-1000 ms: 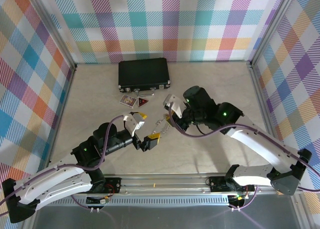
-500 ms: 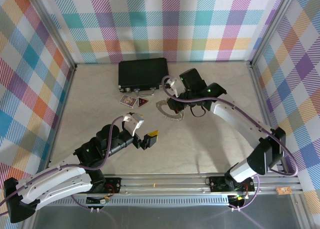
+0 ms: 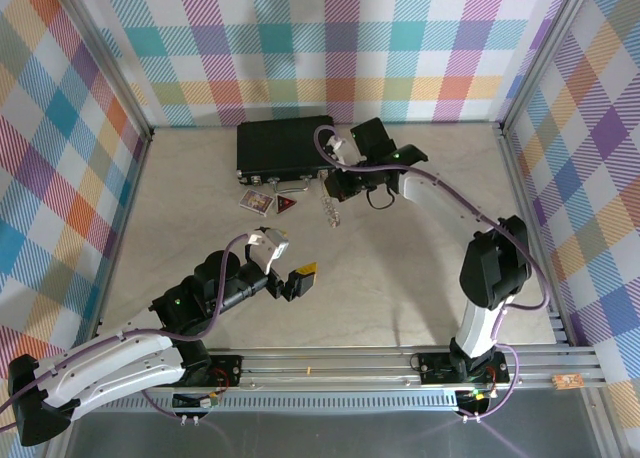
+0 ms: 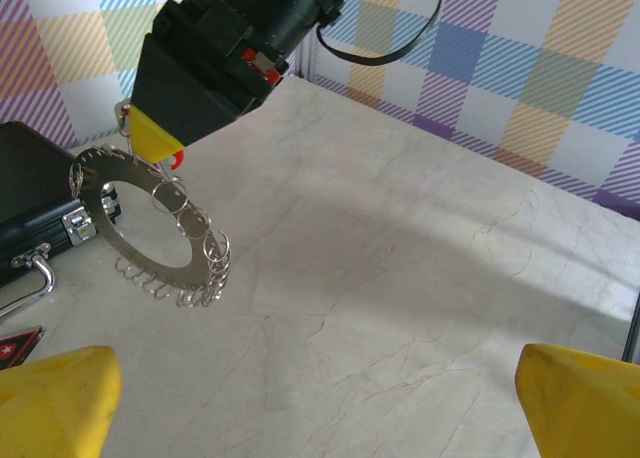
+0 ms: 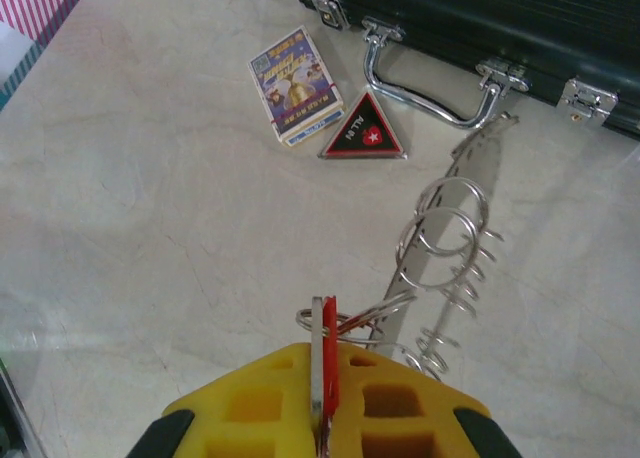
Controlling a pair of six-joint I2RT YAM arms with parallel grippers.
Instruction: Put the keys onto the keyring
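- The right hand (image 5: 322, 373) is closed, and its yellow fingers (image 5: 250, 403) pinch the keys (image 5: 326, 323): a thin silver piece pressed against a small red tag, standing upright between the pads.
- The keyring (image 4: 140, 228) hangs just below this hand. It is a flat metal ring with many small wire loops around its edge, and it is lifted above the surface (image 4: 400, 278). How it is joined to the keys I cannot tell.
- In the top view the right hand (image 3: 334, 186) is just beside the right end of the black case (image 3: 287, 146), and the keyring (image 3: 333, 211) hangs under it.
- The left hand (image 3: 297, 281) is wide open and holds nothing. It is well apart from the keyring, nearer to the arm bases, and its yellow fingers (image 4: 55, 398) point toward the ring.
- A small card box (image 5: 295, 86) and a red triangular card (image 5: 362, 136) lie on the surface in front of the case, near its handle (image 5: 430, 78).
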